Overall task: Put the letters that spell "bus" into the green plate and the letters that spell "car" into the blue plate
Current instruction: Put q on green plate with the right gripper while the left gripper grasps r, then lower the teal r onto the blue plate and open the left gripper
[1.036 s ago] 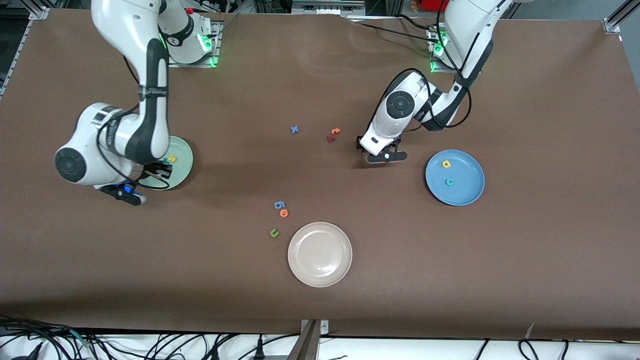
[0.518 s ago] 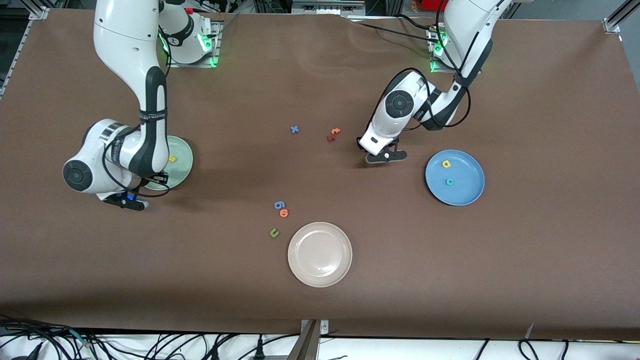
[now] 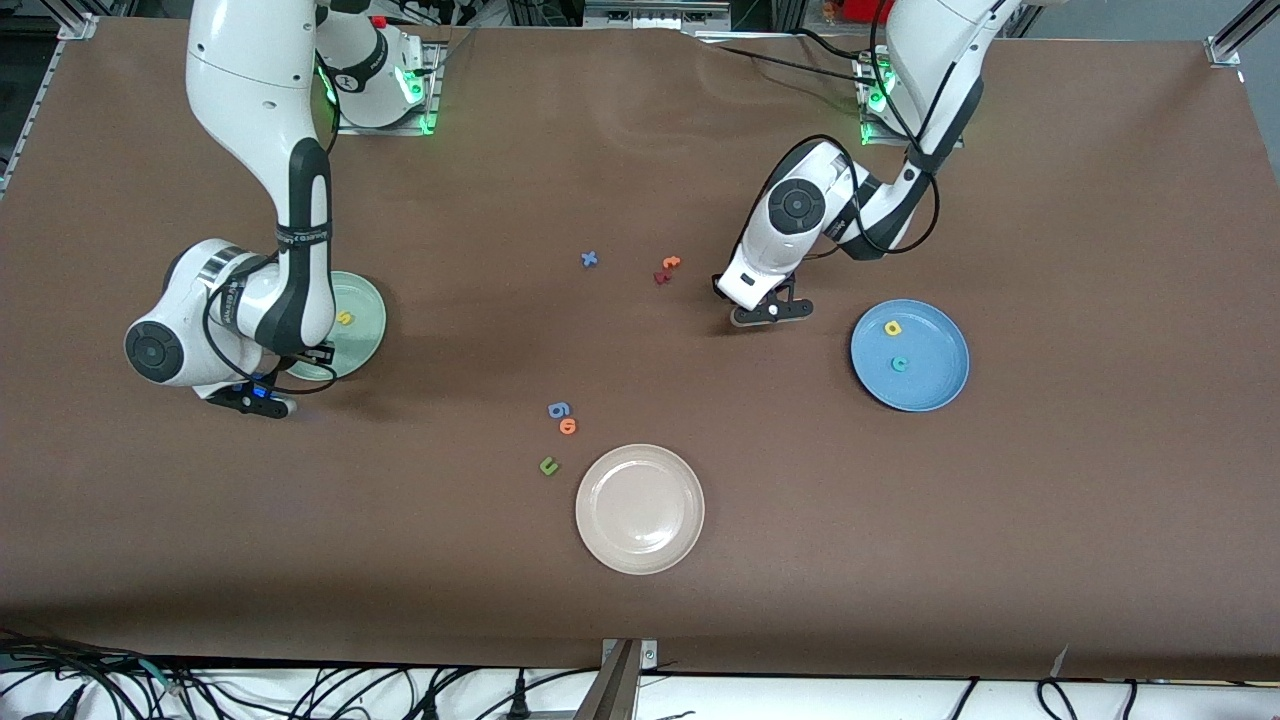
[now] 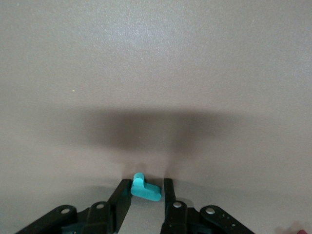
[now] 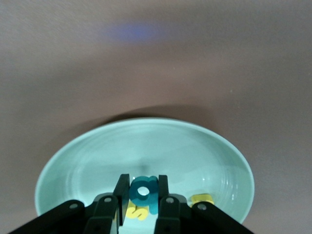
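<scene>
Teal "r" (image 4: 145, 188) lies on the table (image 3: 1050, 500), between the left claw's closing fingers near the blue plate (image 3: 940, 395), which holds "a" (image 3: 893, 327) and "c" (image 3: 900, 363). Right claw (image 5: 142, 195) pinches "b" (image 5: 145, 191) over the green plate (image 5: 97, 156) holding "s" (image 5: 137, 211). Orange "t" (image 3: 671, 262) lies nearby.

Landmark: near plate (image 3: 640, 452).

- Just beside it, toward the right arm's end: "u" (image 3: 548, 465). Slightly farther from the camera, "o" (image 3: 568, 427) and "g" (image 3: 558, 409) lie touching.
- Well farther: "x" (image 3: 589, 259) and "t" (image 3: 670, 263), the latter apparently touching an unreadable letter (image 3: 660, 278).
- Farther, toward the right arm's end: right-arm plate (image 3: 365, 300) holding "s" (image 3: 344, 319). The right gripper (image 5: 143, 179) holds "b" (image 5: 145, 191) over this plate.
- Farther, toward the left arm's end: left-arm plate (image 3: 930, 385) holding "a" (image 3: 893, 327) and "c" (image 3: 900, 363).
- Between the "t" and the left-arm plate: "r" (image 4: 145, 189), on the table within the left gripper (image 4: 146, 183).
</scene>
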You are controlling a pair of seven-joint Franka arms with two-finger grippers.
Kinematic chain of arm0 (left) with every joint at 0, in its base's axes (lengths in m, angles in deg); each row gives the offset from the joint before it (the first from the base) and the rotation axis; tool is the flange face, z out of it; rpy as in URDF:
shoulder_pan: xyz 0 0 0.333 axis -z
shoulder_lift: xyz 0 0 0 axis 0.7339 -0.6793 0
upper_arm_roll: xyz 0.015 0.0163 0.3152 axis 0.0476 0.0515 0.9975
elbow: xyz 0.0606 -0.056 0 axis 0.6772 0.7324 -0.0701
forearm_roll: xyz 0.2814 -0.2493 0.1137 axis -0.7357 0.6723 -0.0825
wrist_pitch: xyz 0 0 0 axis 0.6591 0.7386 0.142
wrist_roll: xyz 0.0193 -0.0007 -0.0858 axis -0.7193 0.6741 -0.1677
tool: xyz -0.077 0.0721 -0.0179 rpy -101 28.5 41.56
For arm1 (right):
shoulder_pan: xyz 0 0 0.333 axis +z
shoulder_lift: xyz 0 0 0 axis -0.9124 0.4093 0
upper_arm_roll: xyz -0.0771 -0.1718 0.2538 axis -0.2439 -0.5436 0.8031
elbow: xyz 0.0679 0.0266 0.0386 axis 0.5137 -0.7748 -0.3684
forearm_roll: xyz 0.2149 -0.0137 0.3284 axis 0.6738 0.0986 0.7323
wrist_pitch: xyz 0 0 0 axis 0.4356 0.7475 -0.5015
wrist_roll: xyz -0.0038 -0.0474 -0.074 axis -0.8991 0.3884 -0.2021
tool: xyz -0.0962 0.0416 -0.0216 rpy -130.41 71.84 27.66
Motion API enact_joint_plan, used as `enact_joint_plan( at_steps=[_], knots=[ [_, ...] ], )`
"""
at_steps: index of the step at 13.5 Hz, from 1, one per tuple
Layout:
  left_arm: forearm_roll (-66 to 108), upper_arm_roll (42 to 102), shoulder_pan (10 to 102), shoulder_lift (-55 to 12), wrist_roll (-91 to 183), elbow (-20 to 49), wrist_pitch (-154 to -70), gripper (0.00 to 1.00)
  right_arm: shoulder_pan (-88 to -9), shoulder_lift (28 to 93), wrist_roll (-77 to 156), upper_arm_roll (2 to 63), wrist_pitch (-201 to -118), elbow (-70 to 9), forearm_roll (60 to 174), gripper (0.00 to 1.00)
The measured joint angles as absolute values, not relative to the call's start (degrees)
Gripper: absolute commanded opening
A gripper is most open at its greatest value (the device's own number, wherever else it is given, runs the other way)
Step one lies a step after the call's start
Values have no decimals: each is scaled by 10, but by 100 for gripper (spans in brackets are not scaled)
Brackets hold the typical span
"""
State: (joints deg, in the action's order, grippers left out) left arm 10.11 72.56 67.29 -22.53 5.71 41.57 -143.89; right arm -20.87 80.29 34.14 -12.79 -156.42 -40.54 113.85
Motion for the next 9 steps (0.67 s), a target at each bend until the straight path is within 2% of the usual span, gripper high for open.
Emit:
enact_joint_plan(
  at_steps=[1, 3, 4, 9],
  knots=[
    [101, 726, 673, -225, 57, 416, -1439, 30, -209, 803, 339, -128, -1564, -409, 1139, 46],
    [101, 726, 673, -225, 50, 415, -1439, 25, -209, 803, 337, -127, -1564, -415, 1139, 96],
    [101, 725, 674, -224, 46, 415, -1438, 24, -209, 803, 336, -127, -1564, -416, 1139, 99],
    [101, 725, 676, -224, 41, 415, -1437, 18, -205, 794, 334, -133, -1546, -401, 1139, 99]
  ],
)
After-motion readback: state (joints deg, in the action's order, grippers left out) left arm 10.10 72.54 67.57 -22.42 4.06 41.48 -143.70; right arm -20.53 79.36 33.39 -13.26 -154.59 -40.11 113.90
